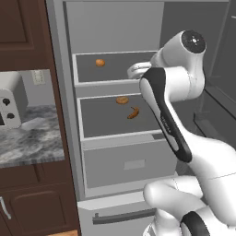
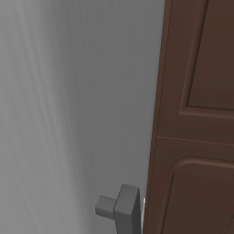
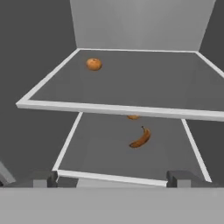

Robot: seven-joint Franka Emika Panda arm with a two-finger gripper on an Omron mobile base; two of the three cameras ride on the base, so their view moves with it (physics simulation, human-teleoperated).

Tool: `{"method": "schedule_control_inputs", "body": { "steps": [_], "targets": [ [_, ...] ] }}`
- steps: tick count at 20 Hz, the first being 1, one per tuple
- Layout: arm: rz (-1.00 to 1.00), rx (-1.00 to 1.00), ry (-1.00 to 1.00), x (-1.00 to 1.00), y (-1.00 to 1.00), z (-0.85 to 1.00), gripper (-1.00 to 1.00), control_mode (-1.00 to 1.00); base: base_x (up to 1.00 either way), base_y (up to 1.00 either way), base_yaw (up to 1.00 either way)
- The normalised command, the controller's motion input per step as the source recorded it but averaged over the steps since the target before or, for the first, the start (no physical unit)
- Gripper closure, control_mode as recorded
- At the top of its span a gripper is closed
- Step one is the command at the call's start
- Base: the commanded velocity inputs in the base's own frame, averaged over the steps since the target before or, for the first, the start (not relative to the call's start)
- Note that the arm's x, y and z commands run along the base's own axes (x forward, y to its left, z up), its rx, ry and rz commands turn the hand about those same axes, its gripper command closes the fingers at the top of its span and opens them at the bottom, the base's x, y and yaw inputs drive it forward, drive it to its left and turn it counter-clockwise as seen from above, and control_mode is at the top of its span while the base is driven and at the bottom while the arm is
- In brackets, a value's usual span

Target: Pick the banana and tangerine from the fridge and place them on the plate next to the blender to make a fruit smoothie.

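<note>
The fridge (image 1: 115, 152) stands open in front of me. On its upper shelf the tangerine (image 1: 100, 62) (image 3: 94, 64) rests near the back left. The banana (image 1: 133, 113) (image 3: 141, 138) lies on the lower shelf, curved, right of centre. In the hand view my gripper (image 3: 113, 179) is open, its fingertips (image 3: 43, 178) wide apart with nothing between them. It is level with the front of the shelves, short of both fruits. My arm (image 1: 170, 124) crosses the fridge's right side in the left base view. The plate and the blender are out of view.
A flat tan ring-like item (image 1: 122, 100) lies behind the banana, half hidden by the upper shelf edge (image 3: 122, 109) in the hand view. A white toaster (image 1: 9, 108) stands on the marble counter (image 1: 32, 143) to the left. The grey fridge door (image 2: 68, 114) and its handle (image 2: 121, 208) are close on the right.
</note>
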Motion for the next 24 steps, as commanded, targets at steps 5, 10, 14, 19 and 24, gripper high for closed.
{"method": "schedule_control_inputs", "body": {
  "steps": [5, 10, 14, 19, 24],
  "targets": [
    [0.0, 0.0, 0.01, 0.7, 0.44, -0.28, -1.0, -1.0, 0.0, 0.0, 0.0],
    [0.0, 0.0, 0.0, 0.69, 0.47, -0.12, -1.0, -1.0, 0.0, 0.0, 0.0],
    [0.0, 0.0, 0.04, 0.86, 0.13, -0.01, -1.0, -1.0, 0.0, 0.0, 0.0],
    [0.0, 0.0, 0.07, 0.7, 0.03, 0.0, -1.0, -1.0, 0.0, 0.0, 0.0],
    [0.0, 0.0, 0.12, 0.25, 0.0, -0.05, -1.0, -1.0, 0.0, 0.0, 0.0]
  ]
}}
